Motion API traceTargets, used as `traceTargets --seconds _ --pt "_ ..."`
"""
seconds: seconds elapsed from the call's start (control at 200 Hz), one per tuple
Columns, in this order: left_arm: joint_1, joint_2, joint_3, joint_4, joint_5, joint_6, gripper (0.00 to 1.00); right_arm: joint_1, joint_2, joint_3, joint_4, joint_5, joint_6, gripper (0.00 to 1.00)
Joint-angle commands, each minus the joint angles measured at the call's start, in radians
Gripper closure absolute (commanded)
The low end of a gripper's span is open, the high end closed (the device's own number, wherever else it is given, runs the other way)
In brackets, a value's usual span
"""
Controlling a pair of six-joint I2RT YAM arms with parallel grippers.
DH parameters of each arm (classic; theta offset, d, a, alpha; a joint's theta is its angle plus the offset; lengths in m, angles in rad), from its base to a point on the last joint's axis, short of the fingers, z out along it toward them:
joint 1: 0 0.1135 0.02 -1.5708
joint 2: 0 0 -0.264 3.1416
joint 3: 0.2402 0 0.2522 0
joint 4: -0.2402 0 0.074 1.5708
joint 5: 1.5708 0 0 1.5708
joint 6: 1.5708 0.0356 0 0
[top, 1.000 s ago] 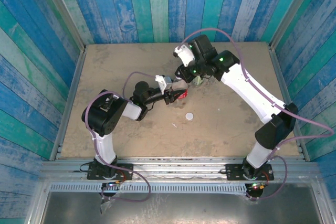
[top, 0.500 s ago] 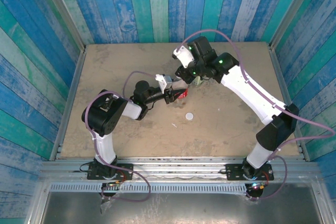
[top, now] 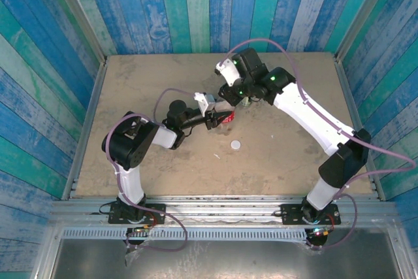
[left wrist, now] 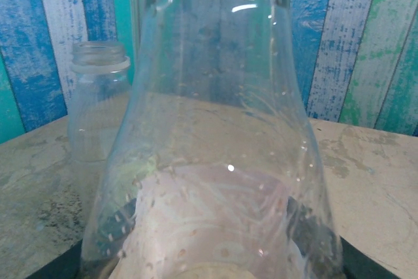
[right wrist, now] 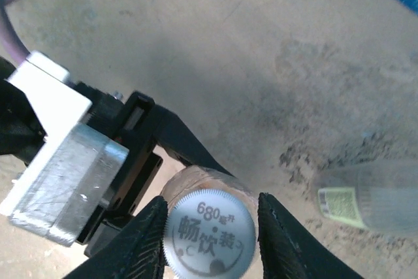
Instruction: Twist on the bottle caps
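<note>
Sandy tabletop (top: pixel 144 83): left claw (top: pixel 221 119) clenches red bottle (top: pixel 228 118), right claw (right wrist: pixel 210 227) straddles its cap (right wrist: pixel 209 240), grip unclear; second bottle (right wrist: pixel 366 204) beside.

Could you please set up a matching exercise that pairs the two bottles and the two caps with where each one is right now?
Things:
1. red-label bottle
2. green-label bottle
3. printed cap
4. plain cap

Places:
A. lying alone on the table
B. gripped by the left gripper
C. between the fingers of the right gripper, atop a bottle
D. standing free, neck open

Pairs: 1-B, 2-D, 3-C, 4-A
</note>
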Motion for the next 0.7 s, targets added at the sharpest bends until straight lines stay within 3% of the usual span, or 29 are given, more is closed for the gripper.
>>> traceTargets --seconds 0.0,0.346,0.696 --pt "-0.015 0.042 -0.017 -0.152 0.043 -0.006 0.49 0.007 0.012 -0.017 -0.054 0.015 0.020 0.54" --pt "-0.014 0.049 -0.015 -0.152 0.043 -0.009 0.49 0.006 -0.034 -0.026 -0.032 0.024 0.043 0.29" --pt "-0.014 0.050 -0.011 -0.166 0.037 -0.004 0.49 0.013 -0.060 0.023 -0.064 0.040 0.052 0.30"
